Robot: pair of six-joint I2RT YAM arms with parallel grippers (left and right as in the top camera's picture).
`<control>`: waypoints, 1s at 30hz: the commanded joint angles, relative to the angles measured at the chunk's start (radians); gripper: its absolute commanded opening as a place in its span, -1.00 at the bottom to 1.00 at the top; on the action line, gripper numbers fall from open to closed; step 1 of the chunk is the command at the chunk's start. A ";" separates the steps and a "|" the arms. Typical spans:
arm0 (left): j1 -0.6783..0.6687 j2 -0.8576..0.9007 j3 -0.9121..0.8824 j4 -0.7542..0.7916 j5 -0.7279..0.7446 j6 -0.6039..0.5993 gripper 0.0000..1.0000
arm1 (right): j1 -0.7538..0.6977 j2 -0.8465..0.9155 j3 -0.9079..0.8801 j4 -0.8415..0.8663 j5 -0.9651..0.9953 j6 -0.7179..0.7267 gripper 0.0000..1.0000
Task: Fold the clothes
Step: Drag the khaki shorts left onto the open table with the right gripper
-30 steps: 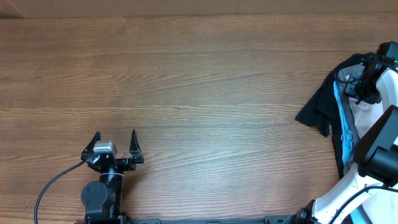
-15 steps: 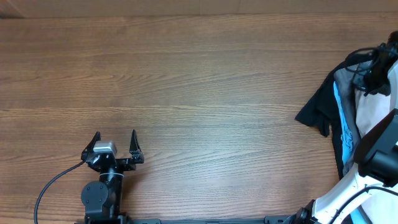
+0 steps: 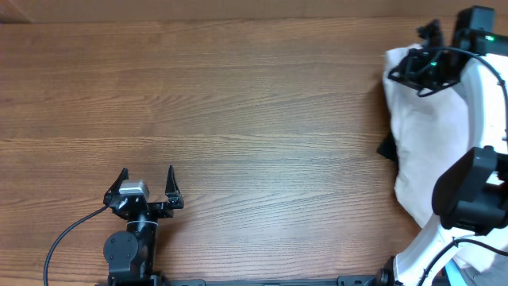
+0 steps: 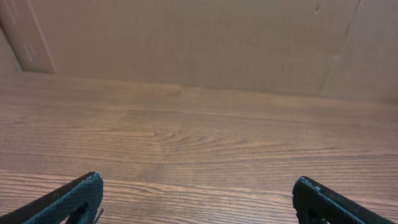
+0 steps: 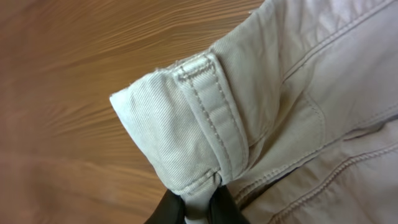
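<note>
The light beige shorts (image 3: 425, 135) hang at the far right of the table, lifted by my right gripper (image 3: 421, 67), which is shut on a hem or waistband corner with a belt loop (image 5: 205, 118). In the right wrist view the fabric is pinched between the black fingertips (image 5: 214, 208) at the bottom edge. A sliver of the black garment (image 3: 385, 148) shows under the shorts at their left edge. My left gripper (image 3: 147, 184) is open and empty, resting near the front left of the table; its fingertips (image 4: 78, 196) show over bare wood.
The brown wooden table (image 3: 238, 119) stretches left of the shorts. A cardboard wall (image 4: 199, 37) stands at the far edge. The right arm's white body (image 3: 476, 199) lies along the right side. A black cable (image 3: 67, 234) runs from the left arm.
My right gripper has risen and moved left and toward the far edge, pulling the beige shorts up so that they now cover the grey and black garments. The left arm has not moved.
</note>
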State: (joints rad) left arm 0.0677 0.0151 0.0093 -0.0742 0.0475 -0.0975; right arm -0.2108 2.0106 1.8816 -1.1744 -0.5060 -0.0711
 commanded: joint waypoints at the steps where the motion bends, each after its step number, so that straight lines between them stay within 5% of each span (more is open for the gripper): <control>1: 0.007 -0.010 -0.005 0.000 -0.006 0.012 1.00 | 0.121 -0.054 0.044 0.009 -0.125 0.023 -0.73; 24: 0.007 -0.010 -0.005 0.000 -0.006 0.012 1.00 | 0.897 -0.011 -0.035 0.094 -0.026 0.023 -0.56; 26: 0.007 -0.010 -0.005 0.000 -0.006 0.012 1.00 | 0.921 -0.006 -0.035 0.114 -0.026 0.023 -0.34; 30: 0.007 -0.010 -0.005 0.000 -0.006 0.012 0.99 | 0.919 -0.005 -0.035 0.142 -0.024 0.042 0.58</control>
State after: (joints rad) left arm 0.0677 0.0151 0.0093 -0.0742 0.0475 -0.0975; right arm 0.7200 2.0094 1.8431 -1.0485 -0.5262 -0.0460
